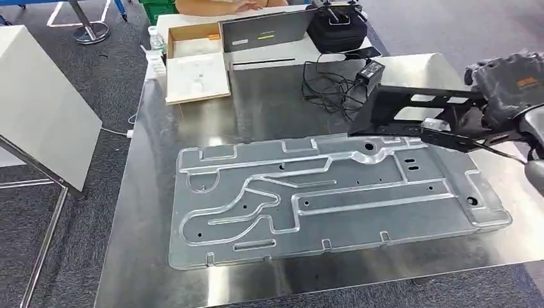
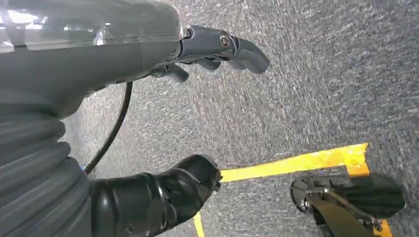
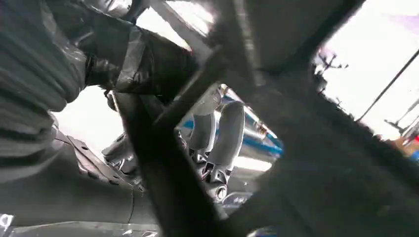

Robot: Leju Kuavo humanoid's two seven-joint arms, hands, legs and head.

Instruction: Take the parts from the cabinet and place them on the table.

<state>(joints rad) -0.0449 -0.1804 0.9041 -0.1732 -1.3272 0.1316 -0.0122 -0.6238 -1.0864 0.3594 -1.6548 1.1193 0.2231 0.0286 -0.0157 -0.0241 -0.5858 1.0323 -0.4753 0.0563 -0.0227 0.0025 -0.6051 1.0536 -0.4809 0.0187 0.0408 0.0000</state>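
My right hand (image 1: 510, 90), wrapped in a dark cover, holds a black metal bracket part (image 1: 410, 114) above the right end of the steel table (image 1: 154, 212). The bracket sticks out to the left, over the far right corner of a large silver stamped panel (image 1: 333, 196) that lies flat across the table. The right wrist view has the black bracket (image 3: 276, 113) close up, with my right hand (image 3: 143, 59) gripping it. My left hand (image 2: 207, 54) hangs over grey carpet, fingers apart and holding nothing.
At the table's far end stand a shallow cardboard tray (image 1: 195, 67), a laptop (image 1: 263, 32), a black bag (image 1: 337, 25) and a charger with tangled cable (image 1: 346, 83). A white board on a stand (image 1: 38, 109) is left of the table. Yellow floor tape (image 2: 296, 160) lies below my left hand.
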